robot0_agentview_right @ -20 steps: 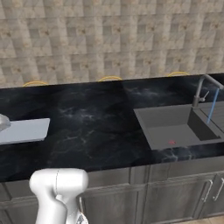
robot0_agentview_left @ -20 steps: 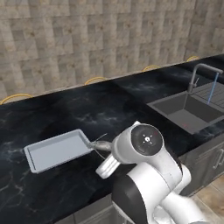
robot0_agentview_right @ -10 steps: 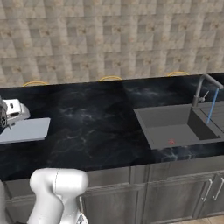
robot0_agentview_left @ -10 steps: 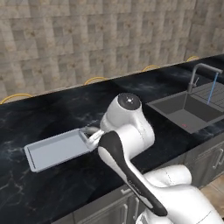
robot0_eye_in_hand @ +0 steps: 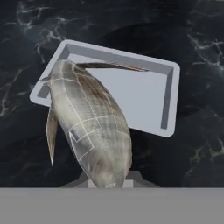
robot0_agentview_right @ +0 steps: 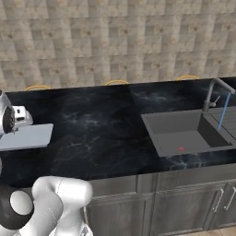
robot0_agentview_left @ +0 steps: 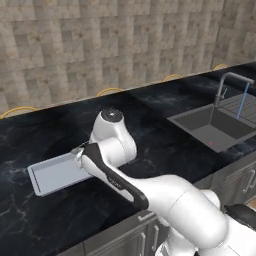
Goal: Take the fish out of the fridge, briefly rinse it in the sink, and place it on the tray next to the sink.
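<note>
Holding the fish between its closed fingers, the gripper hung over the tray. In the hand view the fish rose from the finger tips at the bottom and covered the tray's left part, with its thin fins spread to the side and over the grey floor of the tray. Whether the fish touched the tray I could not tell.

The tray lay flat on the black marble counter, at the left, about midway between the front and back edges. The arm bent over its right end and hid that end in the left base view. In the right base view the hand stood at the far left edge, just above the tray.

The sink was well apart, far to the right in the same counter. Its faucet stood at the right side of the basin, and a thin blue stream of water ran down from it. Below the counter were grey cabinets. A stone tile wall stood behind it.
</note>
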